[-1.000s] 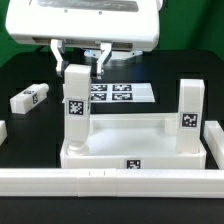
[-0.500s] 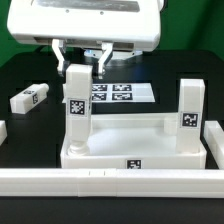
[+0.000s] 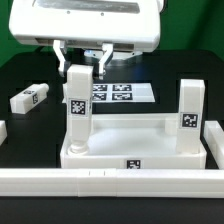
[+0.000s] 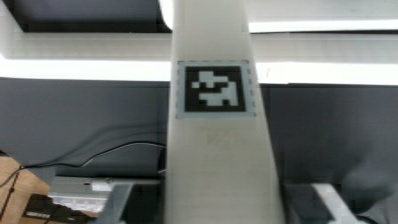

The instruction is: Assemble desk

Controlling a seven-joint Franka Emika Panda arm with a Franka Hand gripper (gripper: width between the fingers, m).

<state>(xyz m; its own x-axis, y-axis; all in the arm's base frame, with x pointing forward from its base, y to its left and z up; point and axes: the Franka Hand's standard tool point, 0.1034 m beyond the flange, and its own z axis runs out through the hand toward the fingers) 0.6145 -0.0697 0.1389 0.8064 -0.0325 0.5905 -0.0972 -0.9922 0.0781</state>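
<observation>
**Claw astride a standing leg, grip closed**

At the exterior view's left a loose leg [image 3: 28,98] lies on the counter [image 3: 35,135], well apart from the tabletop [image 3: 160,160]. A standing leg [image 3: 76,108] rises from the tabletop's corner. The claw [image 3: 82,66] straddles its top, and it is clenched. The last leg [image 3: 190,108] stands at the right. The parts look light, stiff and smooth, best gripped high on flat faces. The sockets are hidden.
</observation>
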